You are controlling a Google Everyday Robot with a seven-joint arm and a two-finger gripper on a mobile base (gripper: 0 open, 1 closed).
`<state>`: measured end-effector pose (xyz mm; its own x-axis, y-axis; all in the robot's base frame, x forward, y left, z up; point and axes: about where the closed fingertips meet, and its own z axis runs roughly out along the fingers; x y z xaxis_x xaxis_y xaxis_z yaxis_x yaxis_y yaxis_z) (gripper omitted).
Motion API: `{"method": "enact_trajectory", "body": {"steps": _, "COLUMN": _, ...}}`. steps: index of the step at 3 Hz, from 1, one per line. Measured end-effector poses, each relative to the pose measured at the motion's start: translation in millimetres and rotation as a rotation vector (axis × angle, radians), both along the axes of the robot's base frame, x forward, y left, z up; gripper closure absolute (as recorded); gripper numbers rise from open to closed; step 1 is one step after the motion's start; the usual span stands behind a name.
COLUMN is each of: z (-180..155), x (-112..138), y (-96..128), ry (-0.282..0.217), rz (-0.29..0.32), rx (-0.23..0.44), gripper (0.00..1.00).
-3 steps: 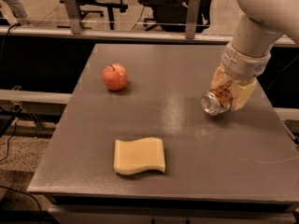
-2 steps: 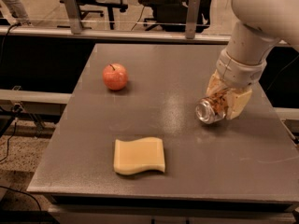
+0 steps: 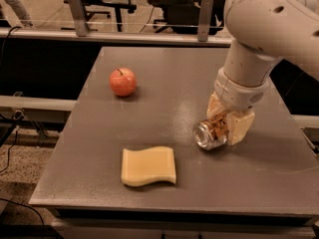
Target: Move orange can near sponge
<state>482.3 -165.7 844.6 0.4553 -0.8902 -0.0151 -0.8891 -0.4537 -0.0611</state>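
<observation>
The orange can [image 3: 210,133] lies on its side with its silver end facing the camera, at the right middle of the grey table [image 3: 164,83]. My gripper [image 3: 227,126] is shut on the can, its pale fingers [image 3: 241,127] on either side of the can's body. The sponge [image 3: 149,166], a flat pale-yellow pad with wavy edges, lies near the table's front edge, a short way to the left of the can and a little nearer the camera. The white arm reaches down to the gripper from the upper right.
A red-orange apple [image 3: 122,81] with a stem sits at the table's left. Behind the table runs a rail with metal posts [image 3: 76,13], and office chairs stand beyond it. The table's front edge is just below the sponge.
My gripper has carried the can to the left and toward the front of the table, closer to the sponge. The apple and the sponge have not moved.
</observation>
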Motion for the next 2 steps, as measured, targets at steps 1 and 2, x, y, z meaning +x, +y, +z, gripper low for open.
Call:
{"method": "enact_trajectory", "body": {"steps": 1, "z": -5, "x": -7, "y": 13, "ry": 0.019, "rz": -0.001, "rx": -0.005, "gripper": 1.00}}
{"method": "enact_trajectory", "body": {"steps": 2, "z": -7, "x": -12, "y": 26, "ry": 0.031, "rz": 0.003, "rx": -0.016, "gripper": 0.83}}
